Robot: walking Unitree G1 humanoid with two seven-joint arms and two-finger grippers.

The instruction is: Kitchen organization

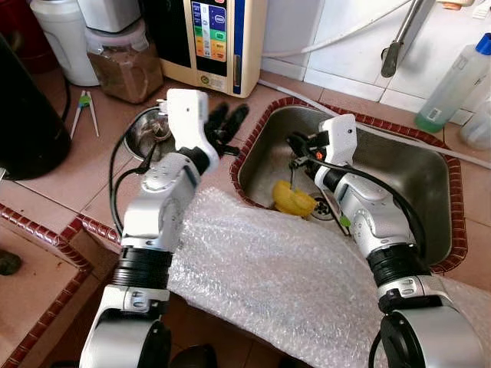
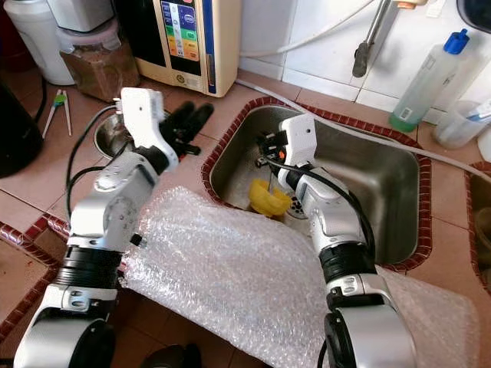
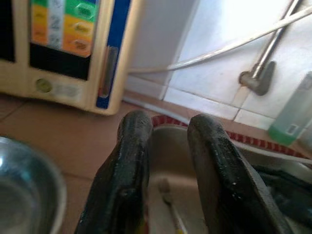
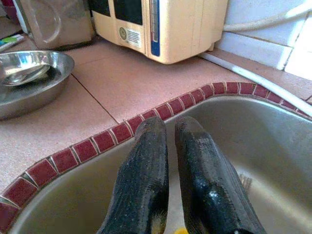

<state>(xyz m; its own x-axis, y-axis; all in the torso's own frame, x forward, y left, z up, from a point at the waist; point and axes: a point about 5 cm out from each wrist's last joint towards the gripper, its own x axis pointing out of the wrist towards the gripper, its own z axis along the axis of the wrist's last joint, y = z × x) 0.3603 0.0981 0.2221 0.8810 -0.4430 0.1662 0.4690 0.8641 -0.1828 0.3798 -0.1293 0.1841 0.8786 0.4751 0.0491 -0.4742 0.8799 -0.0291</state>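
Bubble wrap (image 1: 261,268) draped the surface's (image 1: 100,176) front edge; the right gripper (image 1: 295,149), jaws nearly closed and empty, hung over the sink's (image 1: 430,176) yellow object (image 1: 294,199), the left gripper (image 1: 226,123) slightly parted above the sink's left rim, so tidying looked barely begun.

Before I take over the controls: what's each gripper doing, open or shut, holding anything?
Left gripper: slightly open, empty, above the counter by the sink's left rim.
Right gripper: nearly shut inside the sink; it holds nothing.
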